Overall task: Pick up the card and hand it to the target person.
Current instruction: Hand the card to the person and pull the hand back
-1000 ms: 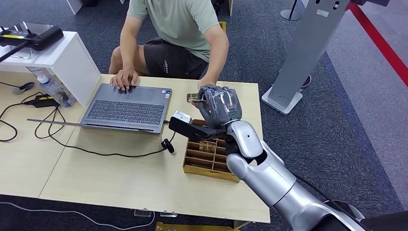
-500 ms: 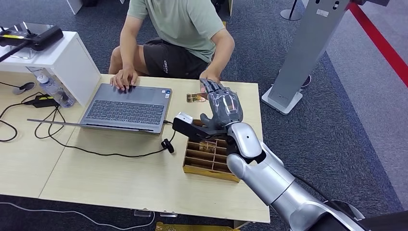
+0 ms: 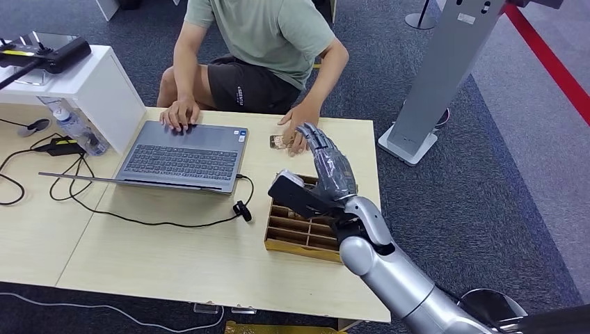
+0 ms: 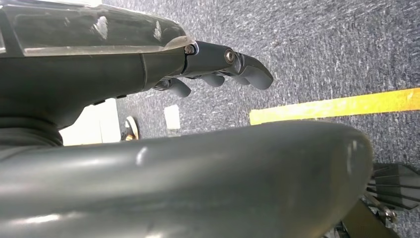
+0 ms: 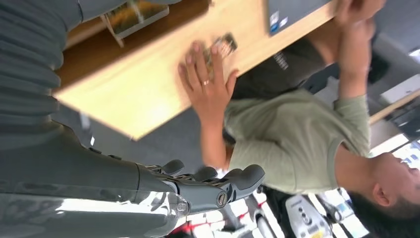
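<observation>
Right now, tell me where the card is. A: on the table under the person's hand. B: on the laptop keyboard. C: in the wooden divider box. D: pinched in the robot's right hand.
A: the card lies on the table under the person's hand, and the right hand is open and empty.

Even, bright overhead lighting; soft short shadows fall on the pale wooden table (image 3: 174,243). White glare streaks the glossy grey cover of the left hand (image 4: 218,69). In the right wrist view, the person's moving hand (image 5: 208,91) is motion-blurred.
</observation>
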Robot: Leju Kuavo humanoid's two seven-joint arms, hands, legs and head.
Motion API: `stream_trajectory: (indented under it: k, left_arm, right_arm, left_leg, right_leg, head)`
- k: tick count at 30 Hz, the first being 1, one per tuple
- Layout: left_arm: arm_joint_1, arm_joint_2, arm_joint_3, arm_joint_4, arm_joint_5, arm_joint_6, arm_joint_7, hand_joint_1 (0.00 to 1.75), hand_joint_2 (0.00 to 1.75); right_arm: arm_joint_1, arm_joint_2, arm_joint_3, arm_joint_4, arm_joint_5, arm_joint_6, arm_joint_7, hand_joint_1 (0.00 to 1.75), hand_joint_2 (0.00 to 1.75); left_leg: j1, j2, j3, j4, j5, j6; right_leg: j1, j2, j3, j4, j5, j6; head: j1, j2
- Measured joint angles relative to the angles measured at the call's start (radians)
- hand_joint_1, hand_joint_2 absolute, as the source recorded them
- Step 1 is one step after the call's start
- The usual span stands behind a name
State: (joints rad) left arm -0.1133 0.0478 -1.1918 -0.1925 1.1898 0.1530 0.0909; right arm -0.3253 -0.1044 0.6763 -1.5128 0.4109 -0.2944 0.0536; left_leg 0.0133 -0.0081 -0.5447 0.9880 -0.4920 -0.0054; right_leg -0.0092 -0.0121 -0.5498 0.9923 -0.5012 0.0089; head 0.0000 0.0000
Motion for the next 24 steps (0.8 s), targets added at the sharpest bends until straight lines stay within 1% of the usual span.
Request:
stream_trajectory:
  k: [2,5,9,12,15,19,24]
  left_arm:
    - [0.000,0.001,0.001,0.000,0.001,0.001,0.000,0.00,0.00]
    - [0.000,0.004,0.003,-0.001,0.004,0.002,-0.002,0.00,0.00]
    - [0.000,0.007,0.009,-0.001,0.008,0.004,-0.006,0.00,0.00]
    - [0.001,0.007,0.013,-0.001,0.010,0.005,-0.006,0.00,0.00]
    - [0.001,0.005,0.018,-0.001,0.014,0.007,-0.009,0.00,0.00]
    - [0.001,0.004,0.015,-0.001,0.012,0.008,-0.015,0.00,0.00]
    - [0.001,0.009,0.016,-0.001,0.012,0.011,-0.019,0.00,0.00]
  right_arm:
    - [0.064,-0.023,-0.018,-0.031,-0.086,0.022,-0.066,0.00,1.75]
    - [0.155,-0.048,-0.047,-0.055,-0.181,0.054,-0.146,0.00,1.75]
    - [0.227,-0.063,-0.064,-0.040,-0.268,0.078,-0.217,0.00,1.75]
    - [0.250,-0.060,-0.072,-0.008,-0.342,0.084,-0.260,0.00,1.75]
    - [0.262,-0.048,-0.076,0.043,-0.382,0.079,-0.290,0.00,1.75]
    - [0.250,-0.040,-0.069,0.071,-0.376,0.081,-0.301,0.00,1.75]
    - [0.243,-0.037,-0.068,0.069,-0.375,0.088,-0.301,0.00,1.75]
  left_leg:
    - [0.000,-0.001,0.000,0.000,0.000,0.000]
    - [0.000,-0.001,0.000,-0.001,0.000,0.000]
    - [-0.001,0.002,0.000,0.000,-0.001,0.000]
    - [-0.001,0.003,0.000,0.000,-0.001,0.000]
    - [-0.001,0.005,0.001,-0.001,-0.001,0.000]
    - [-0.001,0.007,0.001,0.000,-0.001,-0.001]
    - [-0.001,0.008,0.000,0.000,-0.001,-0.001]
  right_leg:
    - [0.000,-0.001,0.001,-0.001,0.000,0.000]
    - [0.000,-0.002,0.001,-0.001,0.000,0.000]
    - [-0.001,0.001,0.000,0.000,0.000,0.000]
    - [-0.001,0.002,0.000,0.000,0.000,0.000]
    - [-0.001,0.005,-0.001,0.000,0.001,0.000]
    - [-0.001,0.006,-0.002,0.000,0.001,-0.001]
    - [-0.001,0.007,-0.002,0.001,0.001,-0.001]
  head:
    - [0.000,0.000]
    - [0.000,0.000]
    - [0.000,0.000]
    - [0.000,0.000]
    - [0.000,0.000]
    - [0.000,0.000]
    - [0.000,0.000]
